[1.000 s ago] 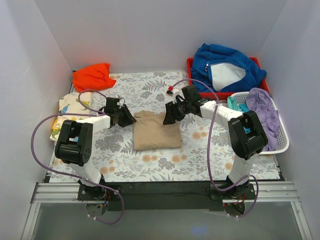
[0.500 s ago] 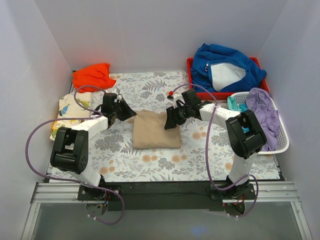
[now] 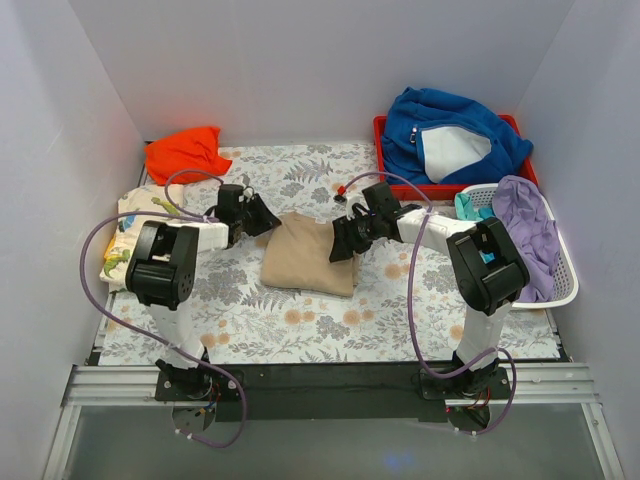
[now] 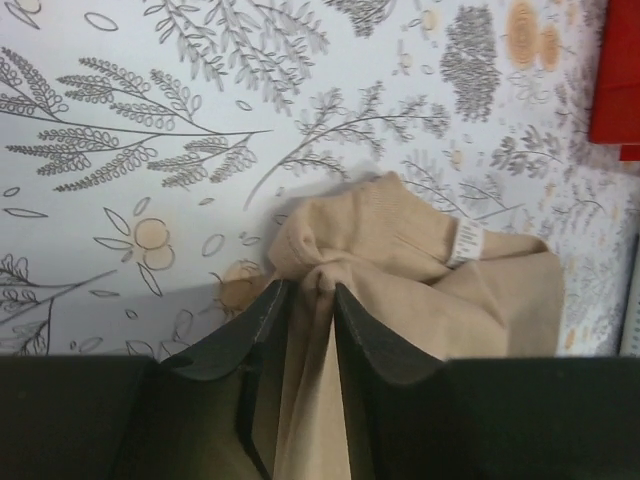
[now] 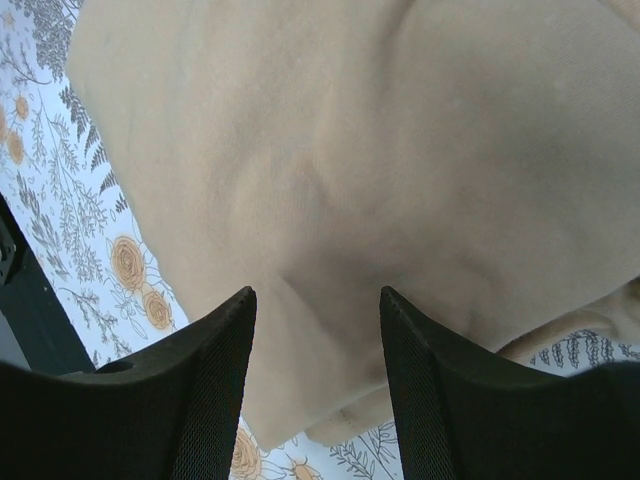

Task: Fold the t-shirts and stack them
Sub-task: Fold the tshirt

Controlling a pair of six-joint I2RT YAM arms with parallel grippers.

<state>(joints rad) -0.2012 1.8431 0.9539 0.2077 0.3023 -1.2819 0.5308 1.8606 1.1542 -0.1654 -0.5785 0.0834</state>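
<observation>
The tan t-shirt (image 3: pixel 305 262) lies near the middle of the floral bench (image 3: pixel 300 335), folded into a rough rectangle. One far corner of it is bunched up and slightly lifted. That corner is clamped in the left pincer (image 4: pixel 305 300), and a thick tuck of cloth is seen squeezed between the two fingers (image 4: pixel 245 335), near the neck label (image 4: pixel 465 243). The right pincer (image 5: pixel 315 380) is held at the opposite side of the same shirt. Its jaws are apart and only flat cloth is seen beyond them, so nothing seems to be gripped there.

The folding of this shirt is judged to be nearly done. The step in hand is probably the moving of the folded piece towards the stack.

The cream dinosaur-print t-shirt (image 3: pixel 128 215) is laid flat at the left edge of the bench. The orange t-shirt (image 3: pixel 183 153) is crumpled in the far left corner and is not yet folded.

For the next move, a second grip by the right pincer is needed. If the shirt is pulled by one corner only, the fold may be opened. Both sides should then be carried level to the left.
</observation>
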